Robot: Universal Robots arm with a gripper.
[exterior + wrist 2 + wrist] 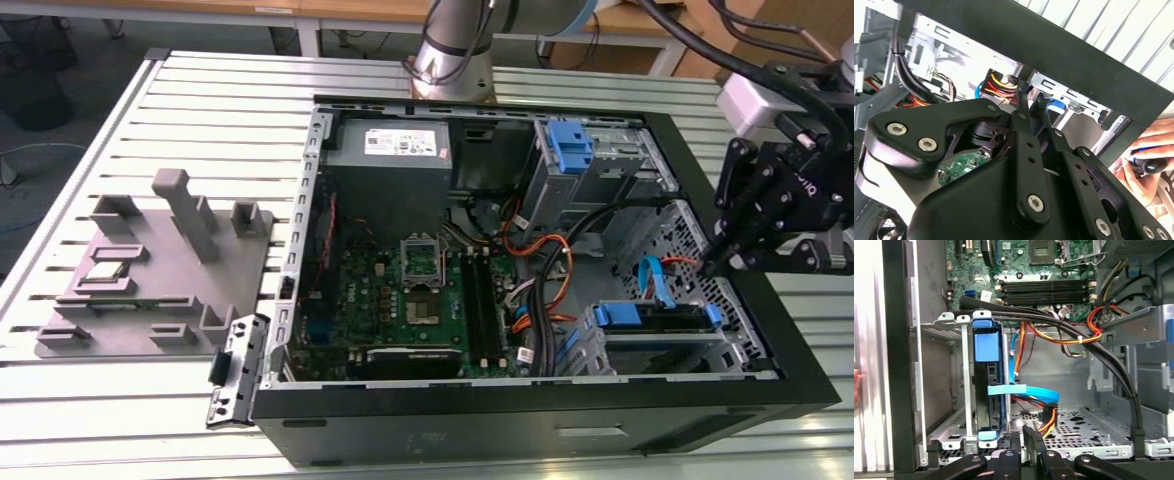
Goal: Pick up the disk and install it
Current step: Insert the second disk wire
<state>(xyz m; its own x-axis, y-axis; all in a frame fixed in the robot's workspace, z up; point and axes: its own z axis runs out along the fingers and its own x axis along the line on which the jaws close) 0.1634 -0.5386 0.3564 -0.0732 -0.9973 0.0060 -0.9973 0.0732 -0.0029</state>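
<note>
The disk (654,318) sits in the metal drive cage (667,350) at the open computer case's corner, on the exterior view's right, its blue rails showing. In the first wrist view the disk (988,390) stands edge-on in that cage, with a blue cable (1024,390) beside it. My gripper (714,268) hangs just above the case's side wall, close to the cage and apart from the disk. Its fingers (1034,437) are close together with nothing between them, also in the second wrist view (1031,102).
The case (534,420) lies open on a slatted table. A grey power-supply box (387,145) and a bare blue bracket (567,145) sit at its far side, with cable bundles (1079,335) across the middle. A grey fixture (160,260) stands on the exterior view's left. A person's hand (1154,150) is beside the case.
</note>
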